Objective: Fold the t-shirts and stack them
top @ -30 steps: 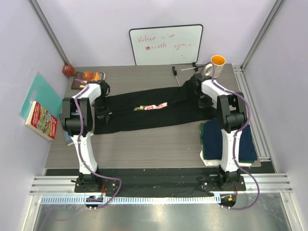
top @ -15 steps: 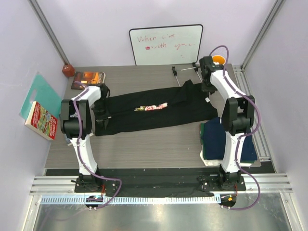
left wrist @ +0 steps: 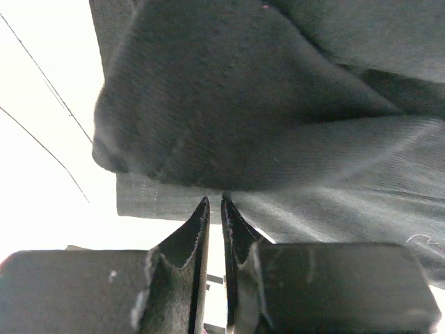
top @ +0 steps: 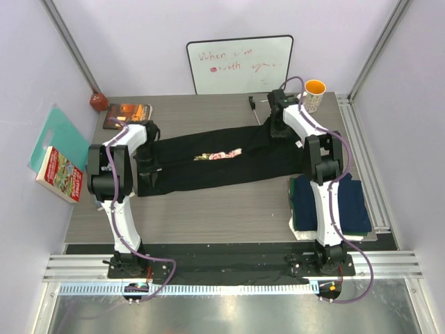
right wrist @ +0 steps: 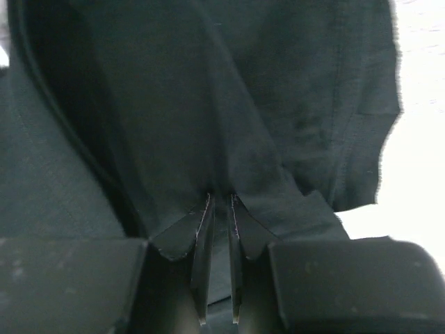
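Note:
A large black t-shirt (top: 222, 172) lies stretched across the middle of the table, a strip of its pink-and-white print (top: 217, 155) showing. My left gripper (top: 147, 167) (left wrist: 214, 200) is at its left end, jaws nearly together and pinching a cloth edge. My right gripper (top: 277, 122) (right wrist: 221, 195) is at the shirt's far right corner, jaws close with black cloth just below the tips. A folded navy t-shirt (top: 354, 205) sits on a white one (top: 299, 233) at the near right, under the right arm.
A whiteboard (top: 240, 65) leans at the back wall, with an orange-lined mug (top: 314, 94) to its right. A book (top: 127, 115) and a red object (top: 98, 101) lie at the back left. Another book (top: 60, 174) and a teal board (top: 55, 136) sit off the left edge.
My right gripper swung from the shirt's right end toward the back, then left, leaving that end of the black shirt in place. The left arm barely moved.

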